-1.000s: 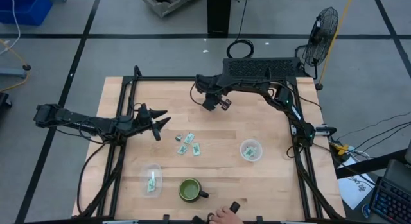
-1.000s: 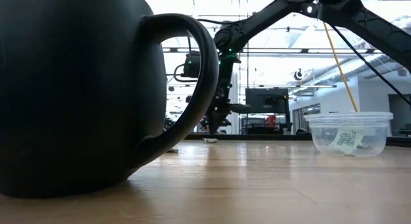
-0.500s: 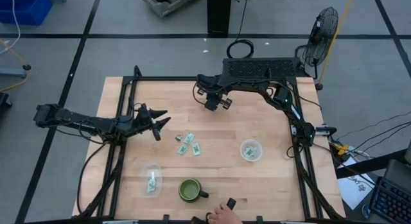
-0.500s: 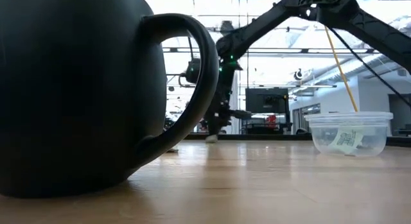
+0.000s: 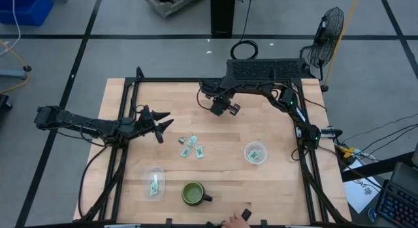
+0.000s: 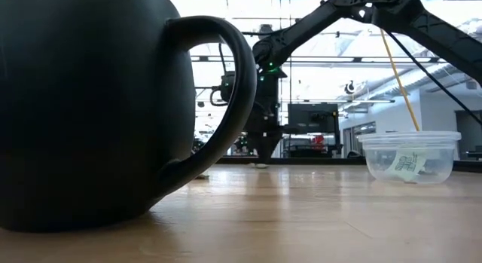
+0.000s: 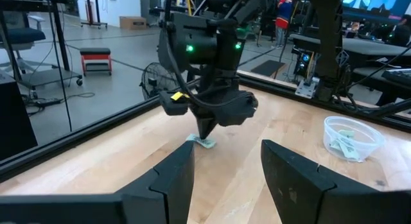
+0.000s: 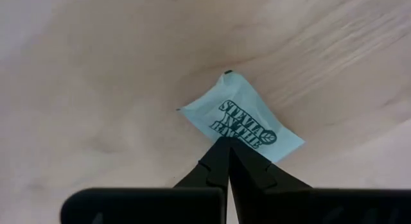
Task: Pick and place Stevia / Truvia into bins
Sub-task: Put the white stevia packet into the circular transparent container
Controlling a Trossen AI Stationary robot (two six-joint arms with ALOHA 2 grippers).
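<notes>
I see the right gripper [image 8: 226, 161] at the table's far middle, fingertips pinched together just above a Stevia packet [image 8: 243, 125] lying flat on the wood. Left gripper [image 5: 159, 127] waits at table's left, fingers spread apart, nothing held. Four more packets [image 5: 191, 146] lie mid-table between the two clear cups [image 5: 255, 153].

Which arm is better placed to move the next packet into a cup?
Right. Its hand is already pinched shut just above a Stevia packet at the table's far side, while the left hand waits open, holding nothing.

One pale green Stevia packet [image 8: 242, 126] lies flat on the wood; four more packets [image 5: 191, 147] sit mid-table, between the clear cups [image 5: 255, 153], each holding packets.
</notes>
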